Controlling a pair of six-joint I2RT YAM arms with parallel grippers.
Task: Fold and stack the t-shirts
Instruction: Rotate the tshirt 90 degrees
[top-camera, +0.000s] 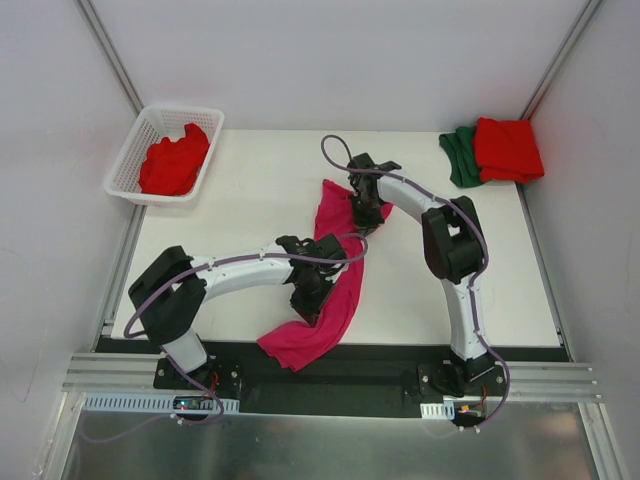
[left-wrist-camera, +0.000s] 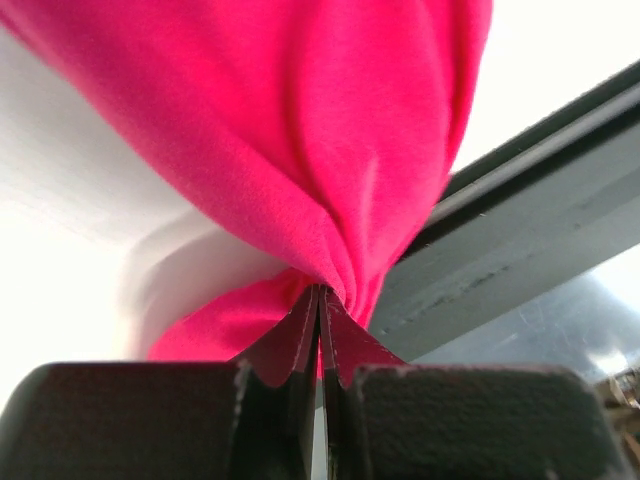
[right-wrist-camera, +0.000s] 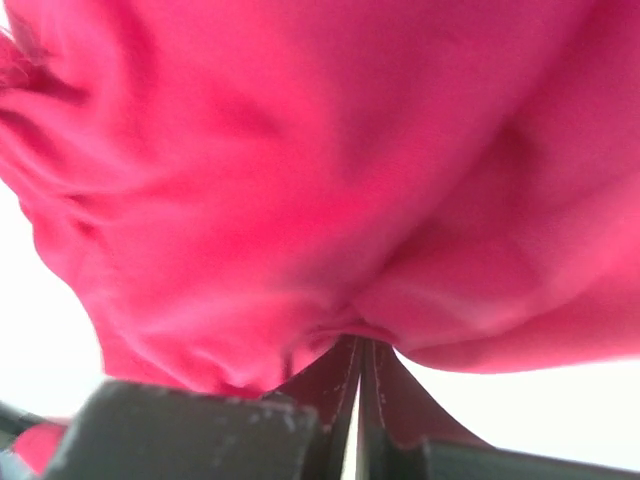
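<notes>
A magenta-pink t-shirt (top-camera: 332, 290) hangs stretched between my two grippers over the middle of the table, its lower end drooping past the near edge. My left gripper (top-camera: 318, 292) is shut on its lower part, the cloth (left-wrist-camera: 330, 150) bunching out from the fingertips. My right gripper (top-camera: 360, 205) is shut on the upper end, where pink cloth (right-wrist-camera: 330, 180) fills the view. A bright red t-shirt (top-camera: 175, 160) lies crumpled in the white basket (top-camera: 130, 160) at the far left. At the far right a folded red t-shirt (top-camera: 508, 148) lies on a folded dark green t-shirt (top-camera: 460, 158).
The table's near edge meets a dark rail (top-camera: 400, 352), also seen as the grey rail (left-wrist-camera: 540, 230) behind the hanging cloth. Walls close in on both sides of the white table (top-camera: 250, 210).
</notes>
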